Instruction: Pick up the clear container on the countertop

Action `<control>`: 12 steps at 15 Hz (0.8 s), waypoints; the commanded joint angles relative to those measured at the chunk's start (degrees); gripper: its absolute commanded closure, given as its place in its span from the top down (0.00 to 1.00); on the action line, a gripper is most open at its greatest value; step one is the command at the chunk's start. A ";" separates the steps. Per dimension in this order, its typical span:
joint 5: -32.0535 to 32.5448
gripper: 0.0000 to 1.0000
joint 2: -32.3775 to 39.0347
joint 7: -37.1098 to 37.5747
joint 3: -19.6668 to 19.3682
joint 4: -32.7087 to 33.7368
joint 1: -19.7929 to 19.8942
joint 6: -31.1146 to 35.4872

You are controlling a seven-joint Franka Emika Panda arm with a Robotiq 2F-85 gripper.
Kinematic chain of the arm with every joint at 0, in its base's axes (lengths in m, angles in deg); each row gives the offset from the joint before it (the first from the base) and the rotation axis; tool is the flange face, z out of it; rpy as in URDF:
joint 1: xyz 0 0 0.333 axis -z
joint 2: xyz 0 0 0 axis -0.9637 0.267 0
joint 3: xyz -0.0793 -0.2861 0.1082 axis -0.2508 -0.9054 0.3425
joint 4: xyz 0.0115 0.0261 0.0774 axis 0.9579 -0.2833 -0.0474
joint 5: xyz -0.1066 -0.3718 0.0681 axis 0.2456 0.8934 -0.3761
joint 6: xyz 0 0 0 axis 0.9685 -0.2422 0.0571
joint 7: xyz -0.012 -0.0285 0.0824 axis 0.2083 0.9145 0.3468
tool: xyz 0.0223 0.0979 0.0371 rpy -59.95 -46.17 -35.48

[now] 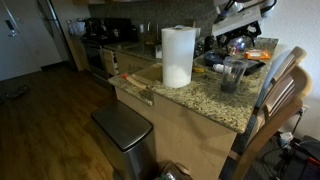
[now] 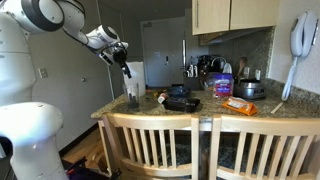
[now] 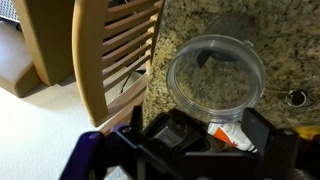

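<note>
The gripper (image 2: 125, 66) is hanging fingers-down just above the container (image 2: 132, 94), apart from it and gripping nothing. In the wrist view two dark fingers (image 3: 131, 136) are showing at 7 and 5 o'clock of the frame. They are standing wide apart, so the jaws are reading as spread open, though their bases are partly cut off by the lower edge.

The container (image 3: 215, 84) is sitting upright on the countertop (image 1: 200, 101) near its corner. Seen from above in the wrist view, its round rim is lying at 3 o'clock from the frame's centre, with speckled granite showing through its bottom.

In an exterior view the container (image 1: 231, 75) is standing at 3 o'clock of the towel roll (image 1: 177, 57), near it but not touching. A wooden chair (image 1: 282, 85) is rising at the container's 3 o'clock. In the wrist view the chair's slats (image 3: 112, 48) are filling the 10 o'clock part of the frame, beside the counter's edge. A blue-lidded jar (image 2: 222, 86) is standing well apart from the container, at its 3 o'clock.
</note>
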 commanded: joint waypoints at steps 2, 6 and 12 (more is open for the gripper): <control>0.28 1.00 -0.25 0.25 0.04 -1.60 0.16 -4.25; 0.50 1.00 0.07 3.32 -0.28 -3.52 0.38 -8.30; 0.51 1.00 0.16 4.01 -0.19 -3.73 0.25 -8.41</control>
